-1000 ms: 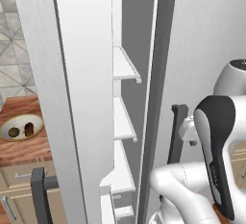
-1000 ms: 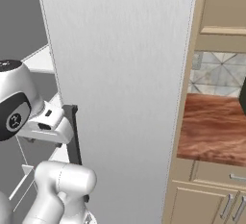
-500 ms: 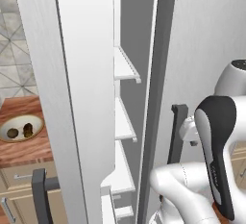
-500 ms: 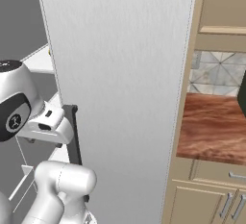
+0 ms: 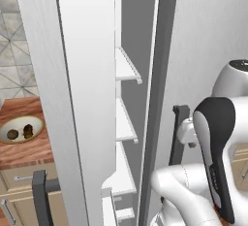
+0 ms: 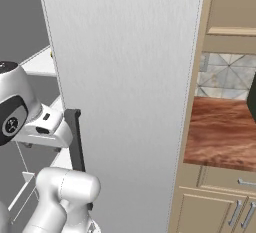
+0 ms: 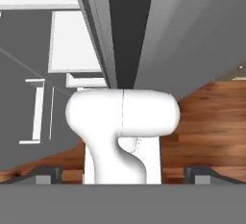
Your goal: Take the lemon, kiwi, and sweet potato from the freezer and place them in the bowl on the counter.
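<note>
The freezer (image 5: 87, 74) stands open, its white inner shelves (image 5: 127, 70) mostly bare where they show. Left of it, the cream bowl (image 5: 17, 122) sits on the reddish-brown counter (image 5: 24, 152) and holds two small dark brown lumps (image 5: 28, 130); I cannot tell which fruit each is. The lemon is barely in view on an upper shelf, by the door's edge. In the hand view my gripper (image 7: 122, 175) is open, its dark fingertips (image 7: 48, 172) wide apart with nothing between them, pointing down past the freezer's grey edge (image 7: 125, 26). The arm stands in front of the freezer, away from the bowl.
A dark bar handle (image 5: 41, 196) sticks out from the open door, and another (image 5: 177, 133) stands beside my arm. The closed grey door (image 6: 125, 77) faces the right base camera. More counter (image 6: 220, 137) and beige cabinets lie to its right, with a black object (image 6: 252, 97) at the edge.
</note>
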